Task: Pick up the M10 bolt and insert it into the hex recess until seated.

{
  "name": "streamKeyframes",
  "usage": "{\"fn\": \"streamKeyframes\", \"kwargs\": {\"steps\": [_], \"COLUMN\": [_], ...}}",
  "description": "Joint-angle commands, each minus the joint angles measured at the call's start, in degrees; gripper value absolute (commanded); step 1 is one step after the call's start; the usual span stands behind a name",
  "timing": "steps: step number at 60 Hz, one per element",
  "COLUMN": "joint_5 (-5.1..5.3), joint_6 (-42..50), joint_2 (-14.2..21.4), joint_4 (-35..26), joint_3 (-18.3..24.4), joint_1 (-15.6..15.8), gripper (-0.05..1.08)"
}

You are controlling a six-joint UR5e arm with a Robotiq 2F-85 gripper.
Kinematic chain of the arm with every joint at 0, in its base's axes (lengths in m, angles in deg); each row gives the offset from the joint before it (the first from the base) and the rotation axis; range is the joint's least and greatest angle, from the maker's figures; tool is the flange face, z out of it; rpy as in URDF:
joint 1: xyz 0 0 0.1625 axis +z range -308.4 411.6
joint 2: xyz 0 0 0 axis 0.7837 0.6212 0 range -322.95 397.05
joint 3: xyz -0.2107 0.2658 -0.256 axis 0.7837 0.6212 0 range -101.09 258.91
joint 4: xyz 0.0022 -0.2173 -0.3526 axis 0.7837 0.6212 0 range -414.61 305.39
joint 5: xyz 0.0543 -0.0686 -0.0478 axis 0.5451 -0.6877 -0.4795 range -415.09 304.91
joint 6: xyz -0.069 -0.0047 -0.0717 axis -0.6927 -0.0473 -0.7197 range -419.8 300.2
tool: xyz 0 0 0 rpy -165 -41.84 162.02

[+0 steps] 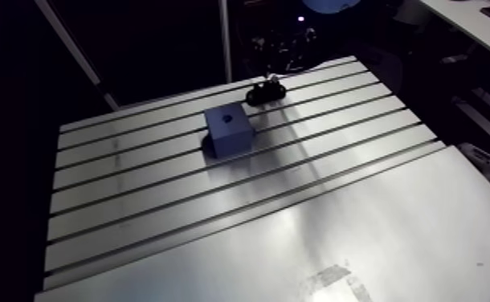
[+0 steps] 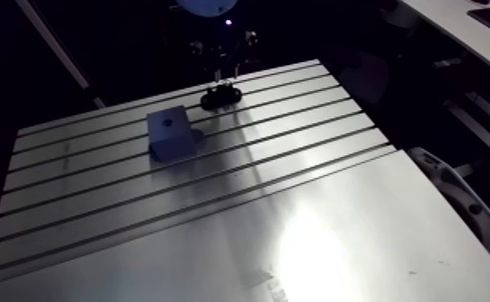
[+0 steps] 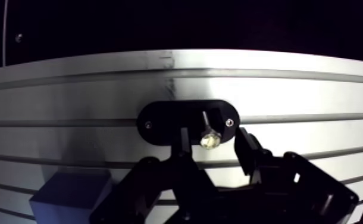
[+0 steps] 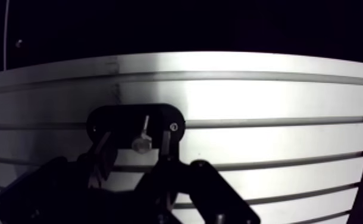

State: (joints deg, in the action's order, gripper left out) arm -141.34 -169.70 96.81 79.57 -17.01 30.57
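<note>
Okay, slotted aluminium desk (image 1: 361,241), long grooves running across it. Landmark is the black oval holder plate (image 3: 160,122), lying flat on the desk near its far edge and spanning one groove. Two small screw heads show on the holder plate, one toward each end.

Task thing is the small silvery M10 bolt (image 3: 208,136). It sits on the holder plate, off-centre toward one screw head, with its wider bright end on the tool's side and its thin shank pointing away. Can't tell if it stands upright or lies flat.

Black two-finger tool (image 3: 212,132) is down over the holder plate. In the wrist view its fingers (image 3: 182,143) straddle the bolt, one on each side. There's a visible gap between each finger and the bolt, so nothing is gripped and the tool is released. In the arm view the tool is just a dark shape right above the holder plate.

Blue cube-shaped block (image 1: 230,136) stands on the desk near the holder plate, apart from it and not touching. A dark hole (image 1: 226,118) shows in its top face; the hole's shape can't be made out. In the wrist view the block is on the tool's side of the holder plate, beside one finger.

Light-blue joint cap (image 2: 208,6) of the arm shows above the holder plate in the arm view.
</note>
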Motion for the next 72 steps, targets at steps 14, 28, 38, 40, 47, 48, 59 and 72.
{"fn": "streamKeyframes", "kwargs": {"steps": [14,28,38,40,47,48,59,72], "joint_5": [-0.01,-0.28,-0.62,-0.55,-0.53,-0.47,-0.36,-0.37], "joint_6": [0.1,0.1,0.1,0.1,0.1,0.1,0.1,0.0], "joint_2": [-0.1,-0.3,-0.4,-0.4,-0.5,-0.5,-0.7,-0.9], "joint_4": [0.0,0.0,0.0,0.0,0.0,0.0,0.0,0.0], "joint_3": [-0.1,0.0,0.0,0.0,0.0,0.0,0.0,-0.1], "joint_1": [0.1,0.0,-0.1,0.0,0.0,0.0,0.0,0.0], "gripper": [0.51,0.51,0.51,0.51,0.51,0.52,0.53,0.53]}}
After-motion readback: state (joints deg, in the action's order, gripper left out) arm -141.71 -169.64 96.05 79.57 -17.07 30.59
